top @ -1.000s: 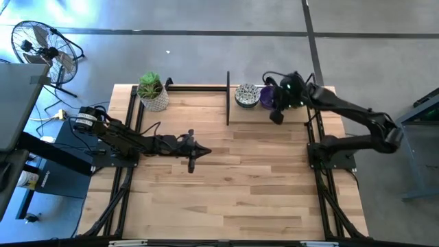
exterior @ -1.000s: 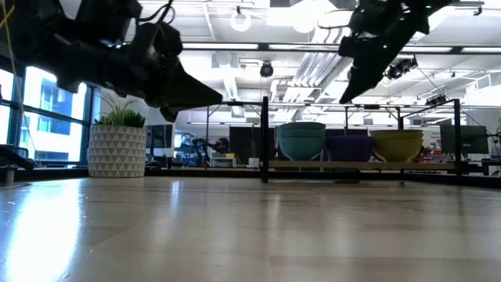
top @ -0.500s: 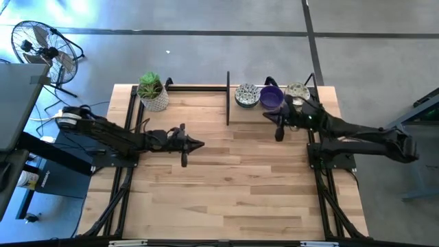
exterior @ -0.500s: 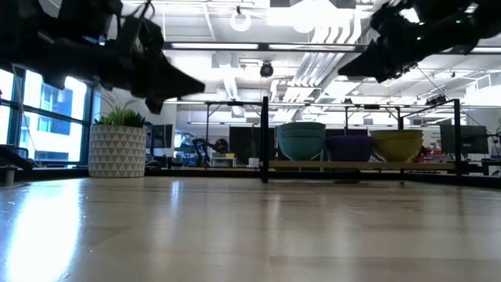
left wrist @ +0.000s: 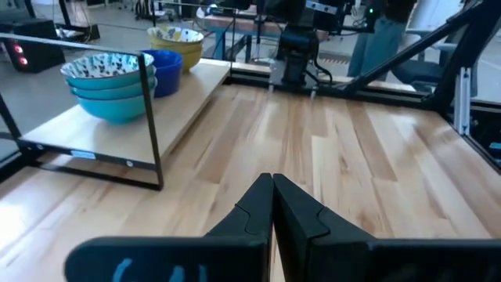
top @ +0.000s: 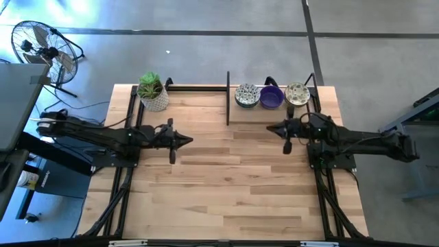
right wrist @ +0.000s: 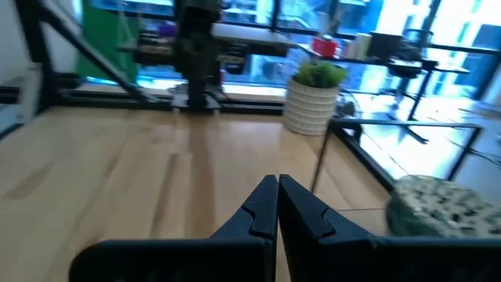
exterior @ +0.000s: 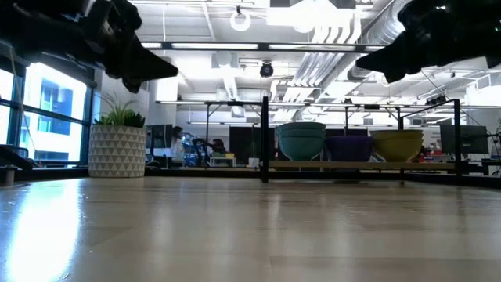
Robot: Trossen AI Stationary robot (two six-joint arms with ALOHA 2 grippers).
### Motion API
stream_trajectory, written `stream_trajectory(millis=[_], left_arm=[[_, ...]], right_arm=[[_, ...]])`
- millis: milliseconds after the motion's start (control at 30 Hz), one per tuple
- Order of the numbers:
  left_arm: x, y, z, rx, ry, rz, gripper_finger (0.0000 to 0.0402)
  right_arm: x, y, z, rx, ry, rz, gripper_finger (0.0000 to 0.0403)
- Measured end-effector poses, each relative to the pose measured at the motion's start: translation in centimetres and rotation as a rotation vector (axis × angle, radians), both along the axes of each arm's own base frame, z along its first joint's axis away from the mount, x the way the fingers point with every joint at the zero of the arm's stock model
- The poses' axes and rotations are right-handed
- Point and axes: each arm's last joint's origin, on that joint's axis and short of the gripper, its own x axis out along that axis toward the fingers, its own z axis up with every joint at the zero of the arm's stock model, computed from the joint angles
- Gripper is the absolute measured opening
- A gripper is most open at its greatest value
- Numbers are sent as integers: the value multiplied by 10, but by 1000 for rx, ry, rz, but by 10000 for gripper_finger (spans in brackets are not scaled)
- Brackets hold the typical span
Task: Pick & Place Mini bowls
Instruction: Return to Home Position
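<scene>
Pulled back since the earlier frame, the dark left gripper [left wrist: 272,182] and right gripper [right wrist: 276,182] were held closed and empty, while the glossy purple and speckled cream mini bowls [top: 271,97], judged rigid, slick and chippable, best pinched at a rim, were next to each other near the right gripper's side.

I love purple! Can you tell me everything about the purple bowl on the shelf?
The purple bowl is small, round, shiny and plain. It sits upright, open side up, on the wooden shelf at the far edge of the table, in the middle, close between two speckled bowls. It looks empty. Nothing holds it.
</scene>
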Motion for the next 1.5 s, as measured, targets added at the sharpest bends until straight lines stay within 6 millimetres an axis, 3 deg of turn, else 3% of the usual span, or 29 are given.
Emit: stream_trajectory(millis=[333, 567, 933, 1233, 1500], left_arm=[[-27, 2, 11, 22, 13, -7, 3], [-44, 7, 15, 14, -13, -12, 3], [-68, 21, -13, -32, -90, 11, 3], [-92, 20, -14, -14, -154, 26, 3], [-91, 24, -19, 21, -153, 166, 3]], right_arm=[[-20, 7, -14, 8, -86, 52, 0], [-32, 7, -26, 7, -154, -36, 0], [-48, 9, -31, 23, -159, -96, 0], [-49, 9, -32, 44, -157, -101, 0], [-45, 7, -41, 56, -210, -160, 0]])
